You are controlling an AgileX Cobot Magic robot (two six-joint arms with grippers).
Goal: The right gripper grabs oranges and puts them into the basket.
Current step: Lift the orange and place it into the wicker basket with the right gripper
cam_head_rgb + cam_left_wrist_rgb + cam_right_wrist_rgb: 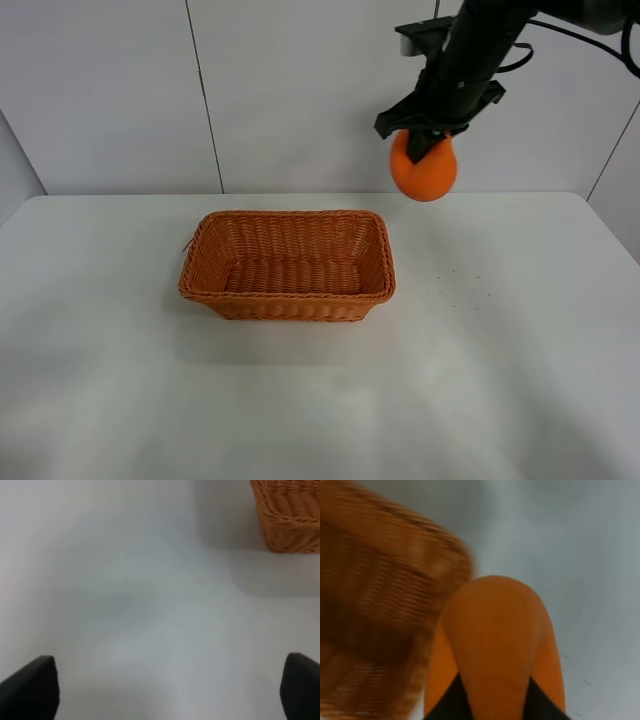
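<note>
My right gripper (428,140) is shut on the orange (424,170) and holds it high in the air, above and to the right of the basket (287,266). The orange fills the middle of the right wrist view (495,645), with the blurred basket (375,630) to the left of it. The wicker basket stands empty on the white table (500,340), left of centre. My left gripper (165,690) is open and empty high over the table; only its two black fingertips (30,687) show, and a corner of the basket (290,515) lies beyond them.
The white table runs up to a pale panelled wall (280,90) at the back. A few small dark specks (460,285) mark the table right of the basket.
</note>
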